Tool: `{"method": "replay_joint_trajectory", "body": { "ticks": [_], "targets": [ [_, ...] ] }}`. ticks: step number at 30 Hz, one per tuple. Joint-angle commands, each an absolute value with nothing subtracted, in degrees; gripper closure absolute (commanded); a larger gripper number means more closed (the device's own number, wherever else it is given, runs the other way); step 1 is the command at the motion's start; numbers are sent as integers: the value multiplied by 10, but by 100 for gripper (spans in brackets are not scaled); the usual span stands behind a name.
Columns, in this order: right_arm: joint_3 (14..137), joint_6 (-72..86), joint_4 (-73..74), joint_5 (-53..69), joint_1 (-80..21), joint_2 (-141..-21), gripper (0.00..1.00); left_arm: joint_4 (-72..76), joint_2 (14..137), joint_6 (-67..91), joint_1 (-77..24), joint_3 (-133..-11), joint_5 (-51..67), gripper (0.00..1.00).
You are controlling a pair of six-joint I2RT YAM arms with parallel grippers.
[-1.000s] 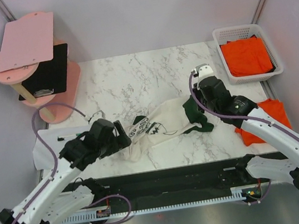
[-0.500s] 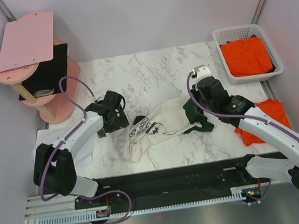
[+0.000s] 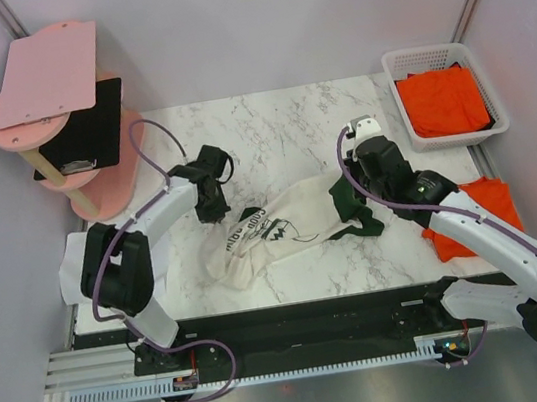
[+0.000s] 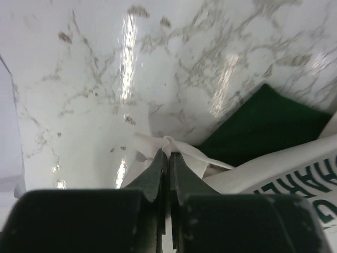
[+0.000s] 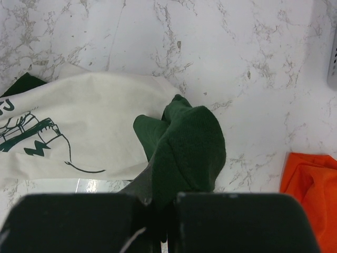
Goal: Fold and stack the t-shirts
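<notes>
A cream-white t-shirt (image 3: 278,228) with dark green sleeves and a printed front lies crumpled in the middle of the marble table. My left gripper (image 3: 217,209) sits at its far left edge. In the left wrist view that gripper (image 4: 169,154) is shut on a small pinch of white cloth (image 4: 169,143), with a green sleeve (image 4: 263,124) just beyond. My right gripper (image 3: 351,199) is shut on the other green sleeve (image 5: 187,142), which bunches over its fingers. One orange t-shirt (image 3: 443,101) lies in the basket. Another (image 3: 483,214) lies on the table's right, partly under my right arm.
The white plastic basket (image 3: 393,71) stands at the back right corner. A pink two-tier stand (image 3: 64,120) with a black board occupies the back left. A folded white t-shirt lies at the left edge, below my left arm.
My left arm swung from the front left out to the shirt's far left edge, and its jaws went from open to shut on the white cloth. The right arm held still.
</notes>
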State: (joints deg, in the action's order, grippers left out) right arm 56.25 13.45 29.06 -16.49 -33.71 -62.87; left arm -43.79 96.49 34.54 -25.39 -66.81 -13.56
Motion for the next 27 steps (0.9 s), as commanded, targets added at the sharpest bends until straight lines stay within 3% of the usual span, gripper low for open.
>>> {"method": "replay_joint_trajectory", "body": {
  "ticks": [1,5,9,17,23,24,25,26,27],
  "targets": [
    [568,132,265,-166,-331,-629,100,-459,955,302,-222,-789,-178,98],
    [567,134,263,-169,-329,-624,100,-496,926,289,-209,-886,-207,98],
    [561,137,263,-174,-326,-614,100,-498,850,293,-214,-900,-192,98],
    [542,142,258,-178,-325,-608,100,-487,673,396,-293,-653,-149,98],
    [539,148,251,-169,-325,-615,100,-487,639,505,-413,-505,-121,95],
    [539,148,250,-168,-323,-619,100,-489,638,509,-427,-500,-118,86],
    [541,149,250,-168,-324,-621,100,-500,636,516,-432,-498,-119,68],
    [542,149,250,-167,-324,-622,100,-508,632,519,-436,-503,-136,27],
    [542,149,250,-166,-324,-622,100,-517,627,522,-440,-508,-150,6]
  ]
}}
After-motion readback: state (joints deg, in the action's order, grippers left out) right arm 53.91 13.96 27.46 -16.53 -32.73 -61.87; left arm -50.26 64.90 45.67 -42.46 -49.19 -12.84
